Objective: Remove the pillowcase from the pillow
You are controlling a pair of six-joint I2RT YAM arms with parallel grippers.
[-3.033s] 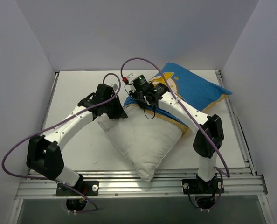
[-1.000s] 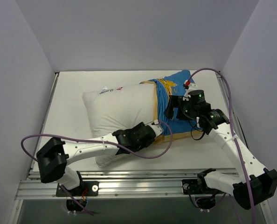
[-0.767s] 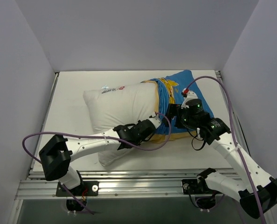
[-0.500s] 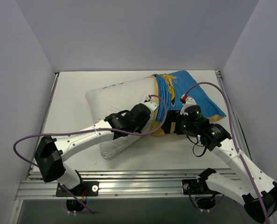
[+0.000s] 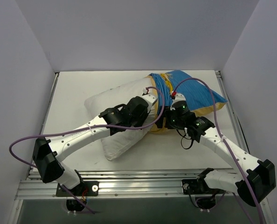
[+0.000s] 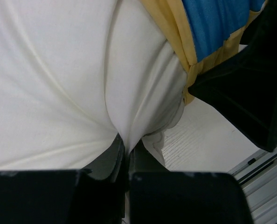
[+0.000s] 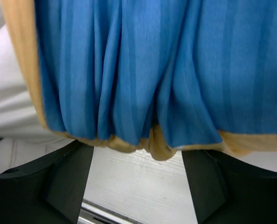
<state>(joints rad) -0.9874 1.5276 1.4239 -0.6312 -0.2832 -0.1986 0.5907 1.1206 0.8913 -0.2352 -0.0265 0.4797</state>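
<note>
The pillow [image 5: 114,135] lies diagonally on the table [image 5: 78,88], its bare white end toward 7 o'clock and its covered end toward 1 o'clock. The pillowcase [image 5: 197,91] is bunched over the 1 o'clock end only; its blue fabric is gathered into folds, and its flat, loose part lies spread on the table toward 2 o'clock. The left pincer [image 6: 125,157] is pressed together on a raised fold of the white pillow fabric, with creases radiating from the pinch point. It sits at the near edge of the pillow, just beside the yellow trim [image 6: 175,35] of the cover opening. The right pincer [image 7: 137,184] is spread wide, one finger [image 7: 64,179] at 8 o'clock and the other at 4 o'clock in the right wrist view. Bare table surface shows between the fingers. The gathered blue folds, edged by the yellow lining [image 7: 153,145], hang just above that gap. Whether the fabric touches either finger cannot be determined. In the top view the two pincers are close together at the near side of the cover opening.
</note>
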